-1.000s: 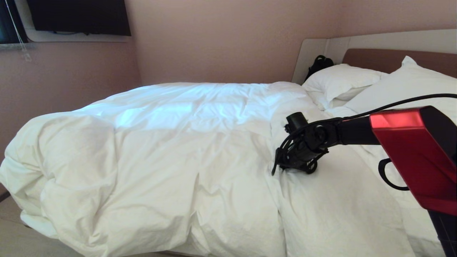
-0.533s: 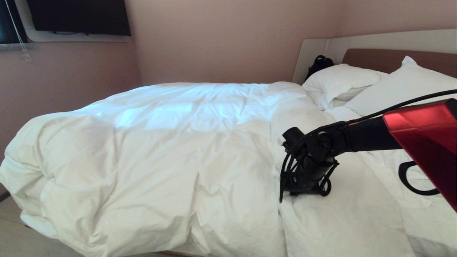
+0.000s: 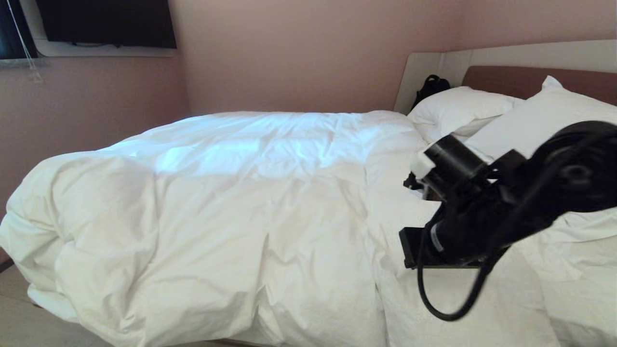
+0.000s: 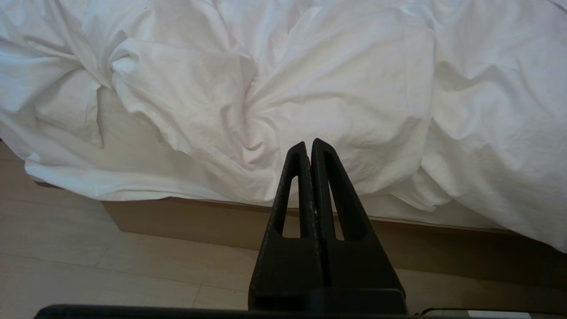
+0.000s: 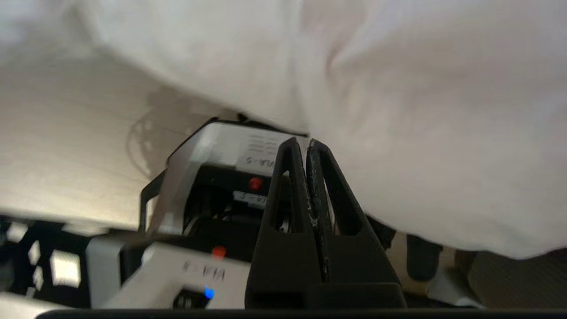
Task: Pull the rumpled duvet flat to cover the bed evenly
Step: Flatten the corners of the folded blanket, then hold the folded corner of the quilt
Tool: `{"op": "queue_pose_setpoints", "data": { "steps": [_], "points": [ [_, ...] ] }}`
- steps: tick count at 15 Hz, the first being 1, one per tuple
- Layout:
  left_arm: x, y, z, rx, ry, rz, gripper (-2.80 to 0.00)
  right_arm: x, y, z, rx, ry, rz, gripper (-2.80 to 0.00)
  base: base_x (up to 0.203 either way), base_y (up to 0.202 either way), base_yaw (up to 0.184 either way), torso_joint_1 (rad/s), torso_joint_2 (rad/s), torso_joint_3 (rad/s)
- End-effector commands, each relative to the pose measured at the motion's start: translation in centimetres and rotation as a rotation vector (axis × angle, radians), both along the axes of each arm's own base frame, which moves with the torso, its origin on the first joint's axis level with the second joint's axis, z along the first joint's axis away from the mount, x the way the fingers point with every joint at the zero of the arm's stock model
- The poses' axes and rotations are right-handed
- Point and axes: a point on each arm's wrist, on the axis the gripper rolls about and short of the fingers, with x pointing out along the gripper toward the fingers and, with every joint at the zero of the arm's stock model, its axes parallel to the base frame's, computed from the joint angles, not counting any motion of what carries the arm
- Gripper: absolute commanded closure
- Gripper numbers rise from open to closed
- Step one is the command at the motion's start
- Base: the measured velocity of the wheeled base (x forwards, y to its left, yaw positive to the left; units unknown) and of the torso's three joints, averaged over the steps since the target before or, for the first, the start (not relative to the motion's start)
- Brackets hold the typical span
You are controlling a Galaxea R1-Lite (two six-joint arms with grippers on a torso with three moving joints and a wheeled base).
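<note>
Pink-walled room: duvet [image 3: 231, 202] bunched at eight o'clock; right gripper [image 5: 306, 146], fingers pressed together and empty, risked missing it.

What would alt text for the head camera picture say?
A puffy white duvet lies rumpled over a bed, bunched at the foot end. The robot's black right arm hangs above it near two pillows.

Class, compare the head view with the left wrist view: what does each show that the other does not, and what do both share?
Head view only: two pillows, the headboard, the pink wall and the right arm above the bed.
Left wrist view only: the shut left gripper.
Both: the rumpled white duvet hanging over the bed's edge.
</note>
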Motion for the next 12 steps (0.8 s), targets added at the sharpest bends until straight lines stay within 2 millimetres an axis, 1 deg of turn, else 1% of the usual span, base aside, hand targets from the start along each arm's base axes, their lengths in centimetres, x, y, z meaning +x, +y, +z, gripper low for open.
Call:
{"op": "queue_pose_setpoints", "data": {
  "steps": [1,3,5,7,9,11,12],
  "points": [
    [0.0,0.0,0.0,0.000,0.001,0.001,0.00,-5.9,-3.3,5.0,0.113,-0.142,0.036,0.00,0.000,0.000,0.000,0.000,0.00,0.000],
    [0.0,0.0,0.0,0.000,0.001,0.001,0.00,-9.9,-6.4,6.9,0.180,-0.228,0.045,0.00,0.000,0.000,0.000,0.000,0.00,0.000],
    [0.0,0.0,0.0,0.000,0.001,0.001,0.00,-13.5,-9.5,7.5,0.214,-0.314,0.022,0.00,0.000,0.000,0.000,0.000,0.00,0.000],
    [0.0,0.0,0.0,0.000,0.001,0.000,0.00,-16.8,-12.6,7.4,0.209,-0.426,-0.062,0.00,0.000,0.000,0.000,0.000,0.00,0.000],
    [0.0,0.0,0.0,0.000,0.000,0.000,0.00,-19.7,-15.5,6.6,0.202,-0.525,-0.195,0.00,0.000,0.000,0.000,0.000,0.00,0.000],
    [0.0,0.0,0.0,0.000,0.000,0.000,0.00,-22.4,-17.8,6.0,0.199,-0.621,-0.377,0.00,0.000,0.000,0.000,0.000,0.00,0.000],
    [0.0,0.0,0.0,0.000,0.001,0.000,0.00,-23.6,-18.5,5.6,0.192,-0.659,-0.455,0.00,0.000,0.000,0.000,0.000,0.00,0.000]
  ]
}}
